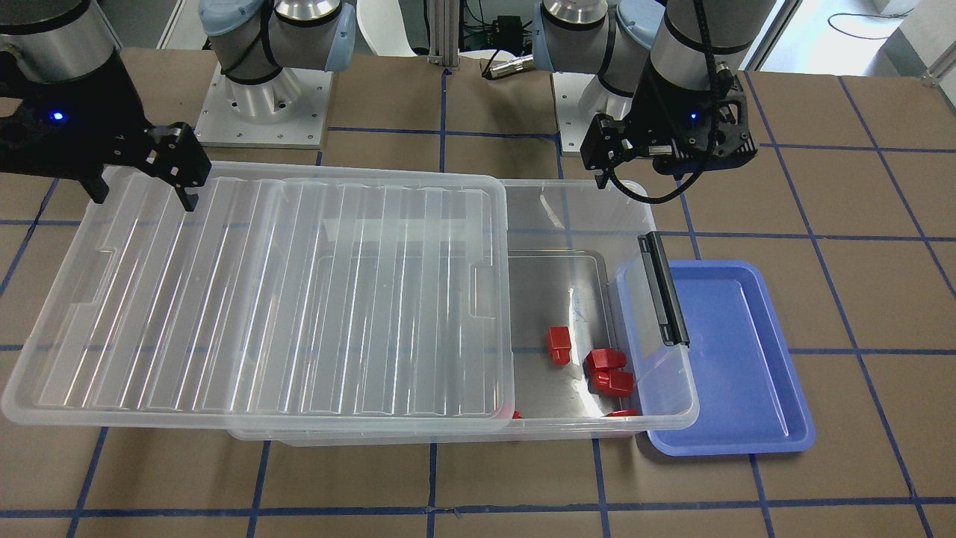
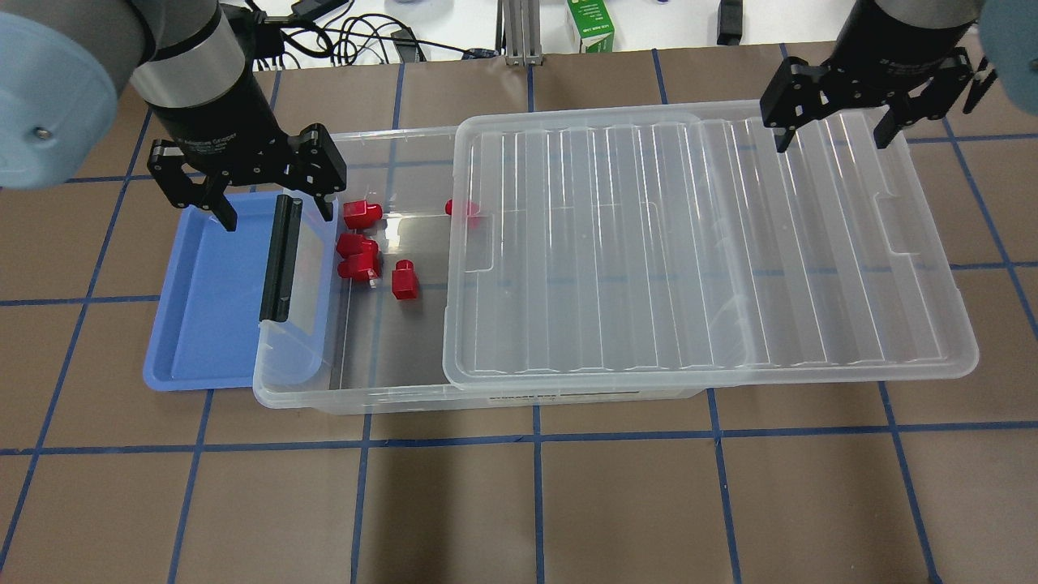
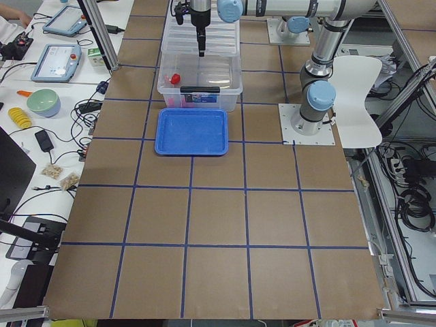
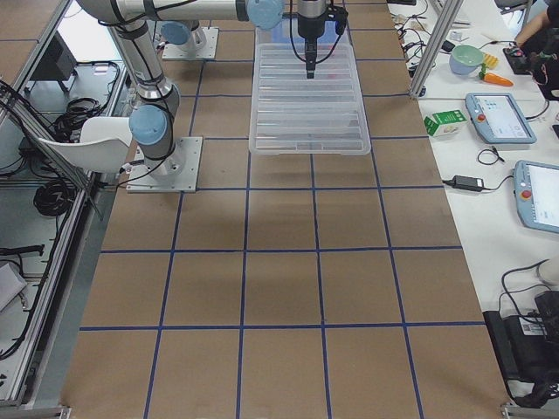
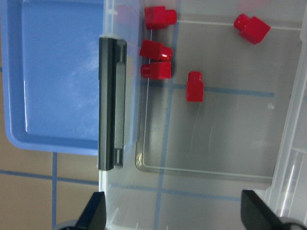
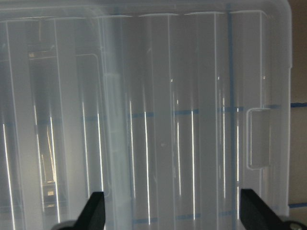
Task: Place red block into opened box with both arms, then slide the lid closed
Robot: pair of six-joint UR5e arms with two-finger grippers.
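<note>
Several red blocks (image 2: 404, 280) lie in the uncovered end of the clear box (image 2: 349, 401), near its black latch bar (image 2: 280, 258); in the left wrist view they show as red blocks (image 5: 194, 86). The ribbed lid (image 2: 689, 243) covers the rest of the box and overhangs its far end. My left gripper (image 2: 276, 207) hangs open and empty above the latch end, and the left wrist view shows it as my left gripper (image 5: 175, 215). Over the lid's far corner my right gripper (image 2: 833, 138) is open too, holding nothing, with the lid (image 6: 163, 120) below it.
An empty blue tray (image 2: 203, 324) sits against the box's latch end. Brown table with blue tape lines surrounds the box. Both arm bases (image 1: 265, 104) stand behind it. Benches with tablets and tools (image 3: 65, 61) run along the far side.
</note>
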